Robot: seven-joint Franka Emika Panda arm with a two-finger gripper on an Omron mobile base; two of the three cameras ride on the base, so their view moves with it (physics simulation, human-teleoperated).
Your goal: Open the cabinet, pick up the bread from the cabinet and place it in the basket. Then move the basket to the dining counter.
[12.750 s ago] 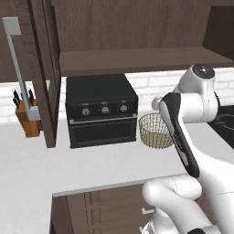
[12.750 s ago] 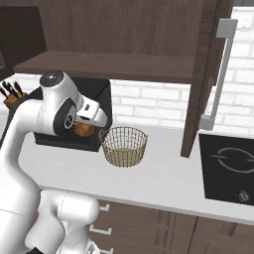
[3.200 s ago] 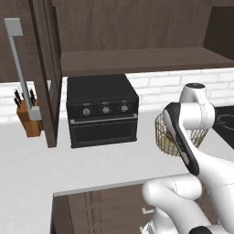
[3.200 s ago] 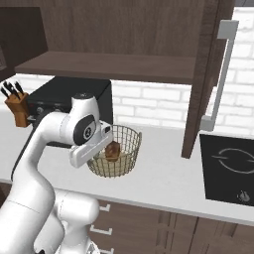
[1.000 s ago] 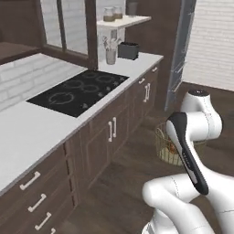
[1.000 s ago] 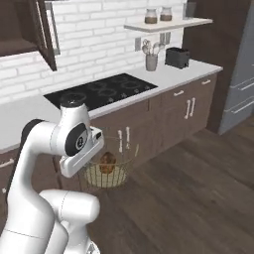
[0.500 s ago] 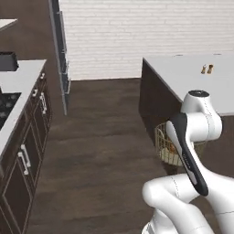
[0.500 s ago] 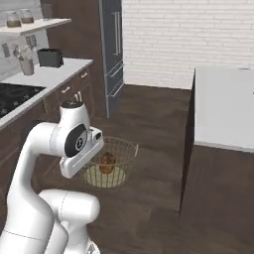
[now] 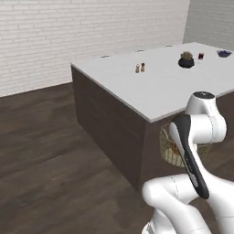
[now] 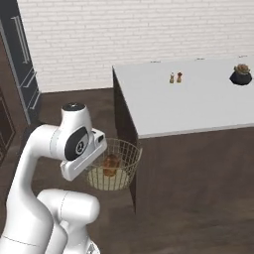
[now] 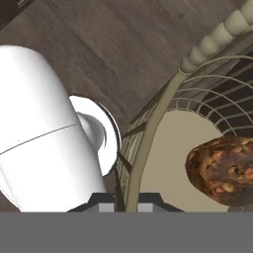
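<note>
My gripper (image 11: 127,204) is shut on the wall of the tan open-weave basket (image 10: 119,168), just below its rim (image 11: 212,42). The basket (image 9: 170,147) hangs in the air over the dark wood floor. It is close to the near corner of the dining counter (image 10: 198,101) and below the level of its white top (image 9: 151,87). The lumpy golden-brown bread (image 10: 110,164) lies on the basket's bottom, and in the hand view the bread (image 11: 225,169) is at the right. The cabinet is out of view.
On the counter stand two small shakers (image 9: 140,68), a dark potted plant (image 9: 186,60), a small cup (image 9: 201,55) and a bowl (image 9: 224,53) at the far end. A dark fridge (image 10: 20,54) stands at the left. A white brick wall closes the back.
The whole picture has swung with the base: the kitchen units have gone from the views and the dining counter now sits near and large. The basket with the bread stays in my gripper.
</note>
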